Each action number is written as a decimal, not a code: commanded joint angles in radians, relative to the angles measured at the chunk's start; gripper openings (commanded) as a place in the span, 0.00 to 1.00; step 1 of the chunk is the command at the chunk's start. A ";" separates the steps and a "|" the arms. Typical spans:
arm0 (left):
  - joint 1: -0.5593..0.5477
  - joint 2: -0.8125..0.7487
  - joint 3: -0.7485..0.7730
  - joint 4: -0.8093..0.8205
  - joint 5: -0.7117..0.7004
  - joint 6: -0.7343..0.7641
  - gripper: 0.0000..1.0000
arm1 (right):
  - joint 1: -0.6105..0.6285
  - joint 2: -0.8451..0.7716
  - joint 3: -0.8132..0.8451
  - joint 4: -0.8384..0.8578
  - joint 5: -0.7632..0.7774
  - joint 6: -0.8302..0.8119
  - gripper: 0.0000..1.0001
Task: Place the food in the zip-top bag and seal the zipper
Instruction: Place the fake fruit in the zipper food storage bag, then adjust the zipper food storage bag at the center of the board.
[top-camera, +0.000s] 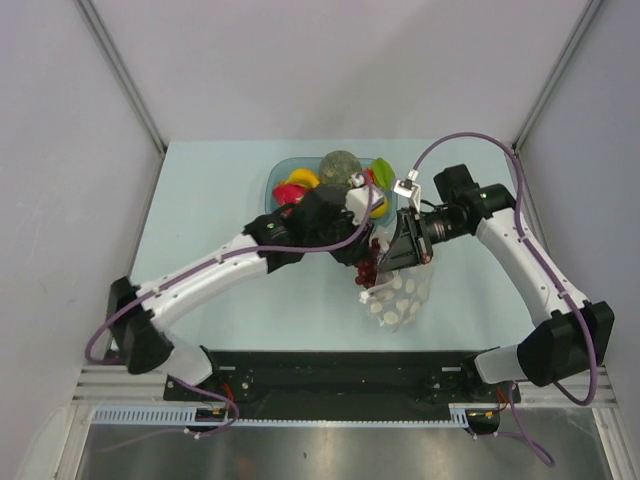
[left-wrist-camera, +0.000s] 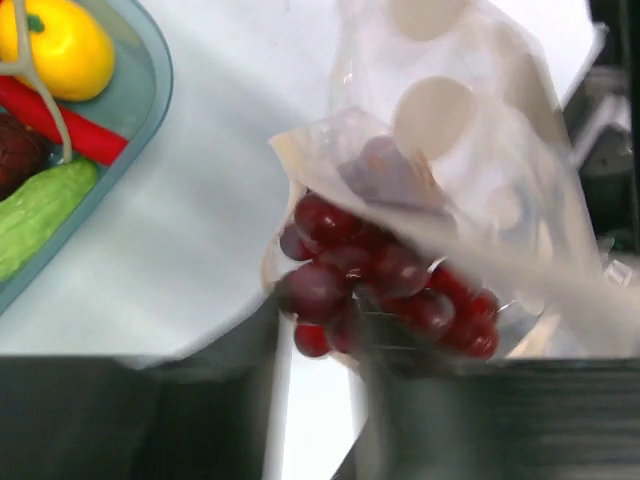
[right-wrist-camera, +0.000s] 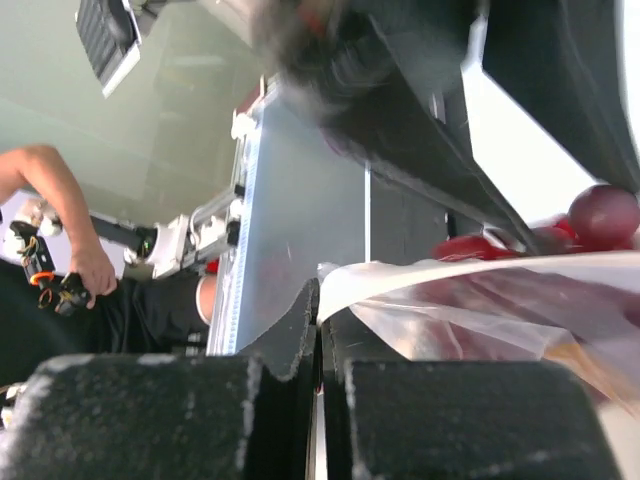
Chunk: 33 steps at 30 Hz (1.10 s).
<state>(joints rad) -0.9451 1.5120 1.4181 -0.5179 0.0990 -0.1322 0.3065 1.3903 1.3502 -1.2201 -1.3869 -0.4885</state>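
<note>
- My right end effector (right-wrist-camera: 320, 330) pinches shut on the mouth edge of the dotted bag (right-wrist-camera: 470, 290), near the blue bowl (top-camera: 281, 170).
- My left end effector (left-wrist-camera: 315, 400), fingers slightly parted, is beside the grapes (left-wrist-camera: 370, 280) in the bag's mouth.
- The bumpy ball (top-camera: 340, 165) sits in the bowl.

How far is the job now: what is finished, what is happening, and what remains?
Done: nothing fully. In hand: the right hand pinches the zip-top bag by its edge, and the grapes sit in its mouth, just beside the left hand, whose fingers stand apart. Left: the grey-green ball lies in the blue bowl, and the bag is not sealed.
</note>
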 joint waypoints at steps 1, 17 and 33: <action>0.153 -0.246 -0.140 0.076 0.264 -0.039 0.55 | -0.001 -0.051 0.003 0.301 -0.026 0.303 0.00; 0.517 -0.478 -0.603 0.385 0.660 -0.436 0.78 | 0.051 -0.166 -0.108 1.045 0.014 0.936 0.00; 0.483 -0.337 -0.732 0.789 0.766 -0.747 0.71 | 0.135 -0.151 -0.091 1.182 0.054 1.044 0.00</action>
<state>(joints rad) -0.4458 1.1591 0.6922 0.1329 0.8200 -0.7937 0.4267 1.2499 1.2407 -0.1314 -1.3388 0.5060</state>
